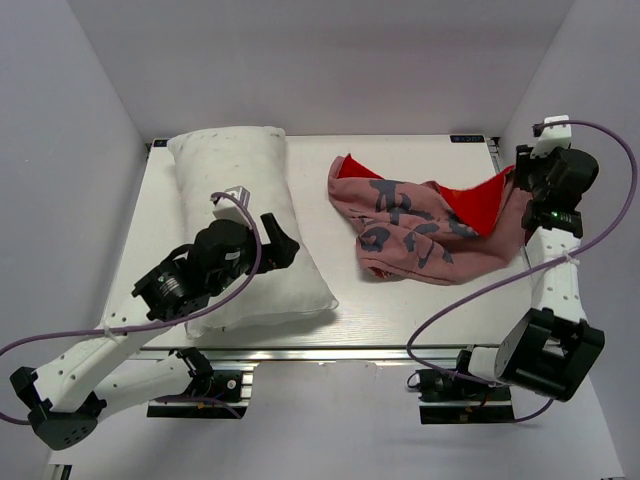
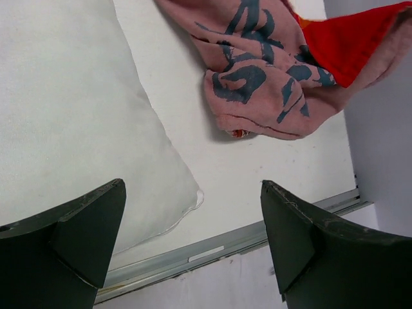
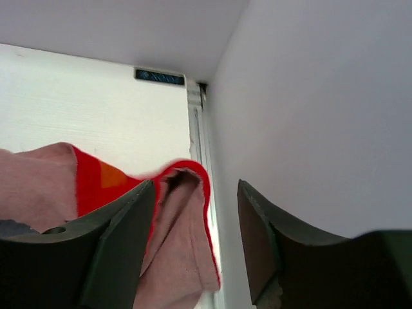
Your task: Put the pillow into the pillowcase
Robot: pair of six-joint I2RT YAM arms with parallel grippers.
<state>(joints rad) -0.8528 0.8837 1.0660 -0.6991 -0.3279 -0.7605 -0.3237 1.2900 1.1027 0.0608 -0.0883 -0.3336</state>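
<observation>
Your right tool point(image 3: 196, 183) stands with its jaws part-way apart and clamps nothing. The pillowcase point(image 3: 174, 257) rests its red hem against one finger, probably just let go by the opening jaws, while the rest slumps crumpled beside it on the tabletop point(image 3: 96, 109). Your left tool point(image 2: 193, 187) gapes wide and empty well above the pillow point(image 2: 64, 116), whose corner lies below its fingers, likely lined up for a grasp.
</observation>
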